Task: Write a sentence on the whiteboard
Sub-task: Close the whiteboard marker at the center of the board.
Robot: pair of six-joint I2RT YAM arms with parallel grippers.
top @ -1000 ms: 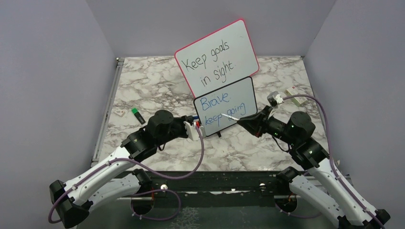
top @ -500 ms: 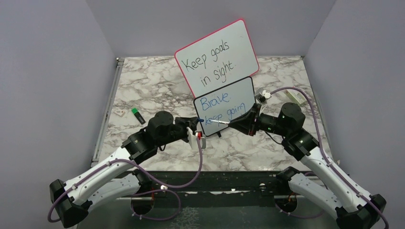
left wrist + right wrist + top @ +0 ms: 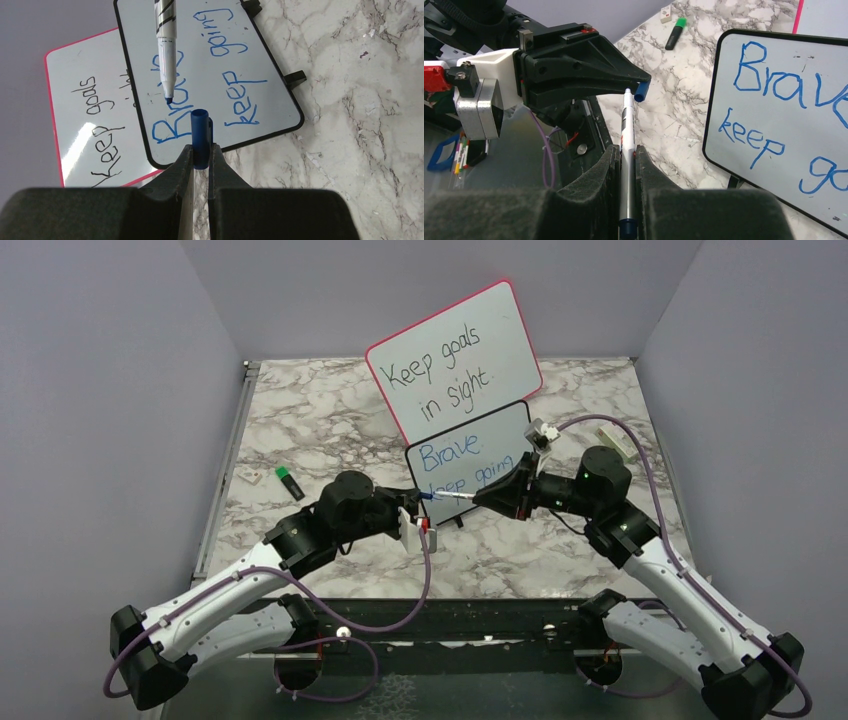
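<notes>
With the blue sentence (image 3: pixel 448 452) written on the whiteboard (image 3: pixel 503 433) standing mid-tabletop (image 3: pixel 300 410), I judge I am recapping: left jaws clench the cap (image 3: pixel 200 137), right jaws clench the marker (image 3: pixel 627 150), whose tip must slide straight in.

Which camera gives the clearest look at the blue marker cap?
The left wrist view: the blue cap stands close and sharp, clamped in the left gripper, with the marker tip near its open end. The right wrist view shows it small, at that gripper's tip; the top view shows only a blue speck.
</notes>
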